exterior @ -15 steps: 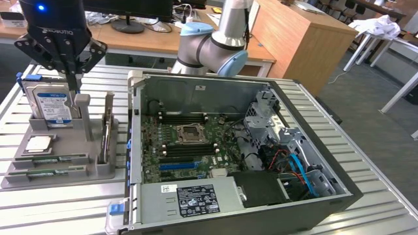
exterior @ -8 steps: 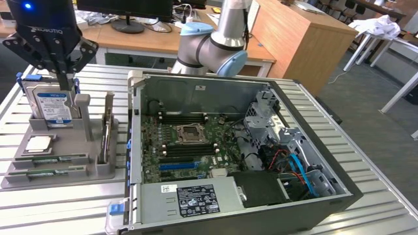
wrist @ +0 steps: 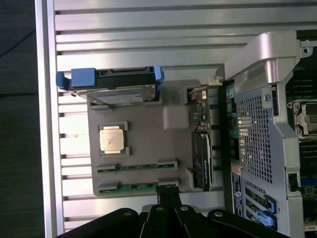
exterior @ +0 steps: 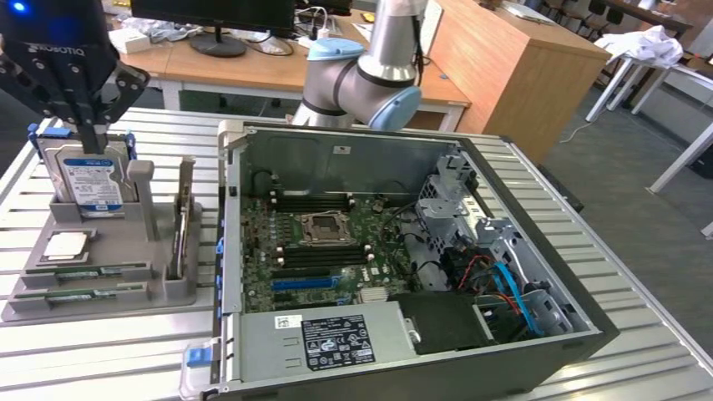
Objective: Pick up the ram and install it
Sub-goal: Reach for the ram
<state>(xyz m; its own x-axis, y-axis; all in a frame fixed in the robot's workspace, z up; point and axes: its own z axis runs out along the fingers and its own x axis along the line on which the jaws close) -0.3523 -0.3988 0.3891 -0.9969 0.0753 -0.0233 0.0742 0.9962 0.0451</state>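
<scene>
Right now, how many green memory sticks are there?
2. Both stand on edge in the grey holder: one ram stick in the slot nearer the processor chip, the other ram stick in the edge slot beside it. Others may hide inside the computer case.

This is a robotics lab set up in an office-like room. A robot arm (exterior: pixel 362 79) stands at a slotted aluminium table (exterior: pixel 100 359) carrying an opened desktop computer case (exterior: pixel 346 159). Behind are a wooden desk (exterior: pixel 223 71) with a monitor (exterior: pixel 212 10), a wooden cabinet (exterior: pixel 502 75) and grey carpet (exterior: pixel 624 209).
</scene>
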